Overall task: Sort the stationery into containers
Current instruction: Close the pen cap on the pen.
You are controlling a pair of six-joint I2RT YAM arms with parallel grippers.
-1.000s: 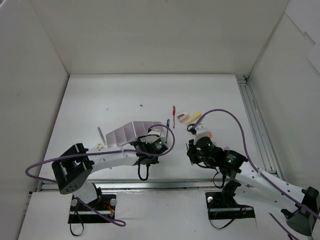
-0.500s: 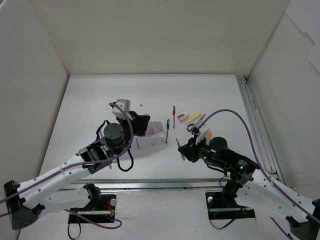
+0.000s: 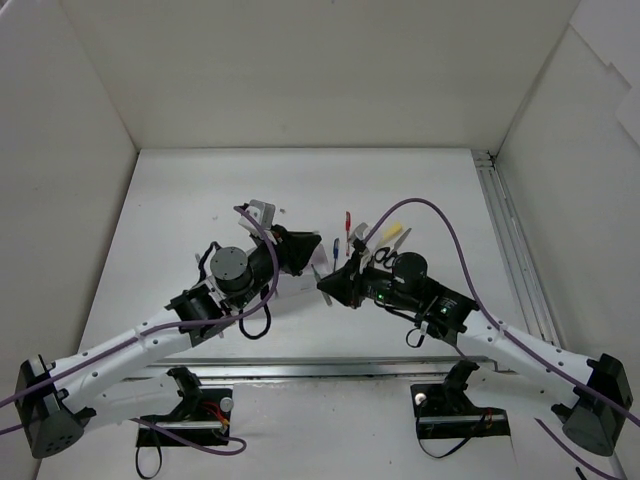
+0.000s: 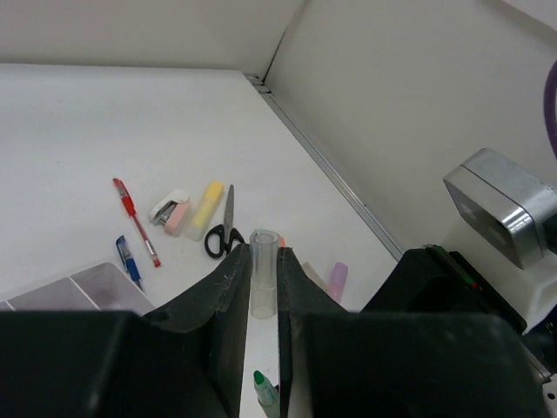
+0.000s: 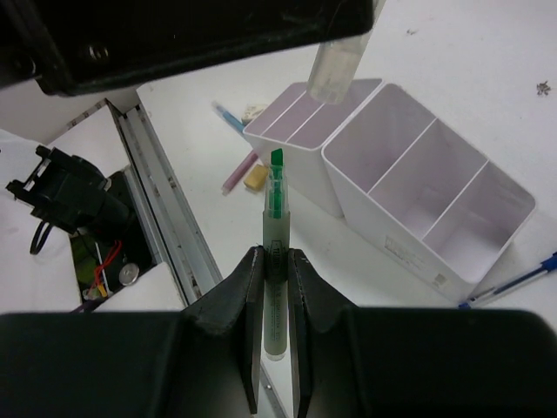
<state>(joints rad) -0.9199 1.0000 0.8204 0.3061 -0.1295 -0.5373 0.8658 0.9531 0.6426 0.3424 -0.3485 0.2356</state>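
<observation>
Jaws closed on both arms. In the left wrist view the left gripper [image 4: 261, 261] pinches a clear cap [image 4: 264, 292] upright between its jaws, and the tip of a green marker [image 4: 265, 392] pokes up just below it. Beyond them on the table [image 4: 104, 113] lie a red pen [image 4: 135, 218], a blue pen [image 4: 128, 259], a pink-and-white stapler [image 4: 170, 212], a yellow marker [image 4: 206, 209], scissors [image 4: 224, 231] and a pale purple marker [image 4: 338, 279], all loose. A corner of the organizer [image 4: 83, 292] shows at lower left.

In the right wrist view the right gripper [image 5: 276, 254] clamps the green marker by its barrel. Its bare tip points toward the cap above and does not touch it. This camera looks down into the organizer, and every compartment it shows is bare. On the organizer's side toward the table's near edge lie a light blue pen [image 5: 228, 116], a pink pen [image 5: 237, 174] and a small tan eraser [image 5: 255, 177], which the other views do not show.

The top view shows both grippers meeting near the middle of the table. The left arm covers most of the organizer, and the loose cluster lies just beyond, toward the right edge. The cap is too small to make out here.

The sorting looks barely begun, with nothing binned that these views show. The marker likely wants its cap on first, and every other piece is left to do.
</observation>
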